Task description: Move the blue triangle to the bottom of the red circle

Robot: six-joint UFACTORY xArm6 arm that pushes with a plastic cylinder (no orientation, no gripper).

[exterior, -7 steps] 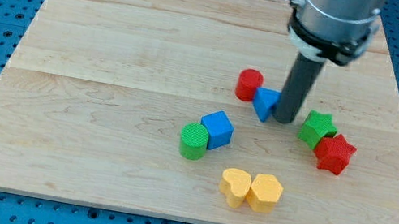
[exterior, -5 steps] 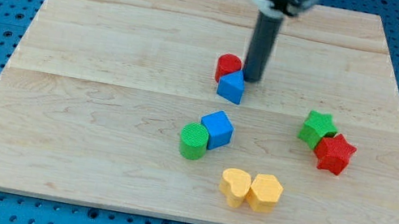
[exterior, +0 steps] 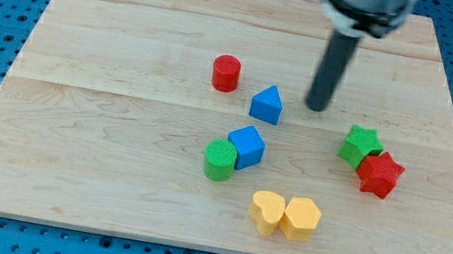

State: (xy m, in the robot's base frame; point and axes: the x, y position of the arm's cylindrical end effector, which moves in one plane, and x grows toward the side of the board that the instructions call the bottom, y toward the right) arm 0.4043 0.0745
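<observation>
Tool tip (exterior: 315,108) touching nothing, blue triangle (exterior: 267,105) near its left, red circle (exterior: 226,73) beyond

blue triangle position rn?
Near board centre, the blue triangle sits apart, lower right of the red circle, above the blue cube; my tip is to its right.

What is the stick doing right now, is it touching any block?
My tip: touching nothing, holding nothing; it stands to the view's right of the blue triangle, with a gap between. The red circle sits further left.
</observation>
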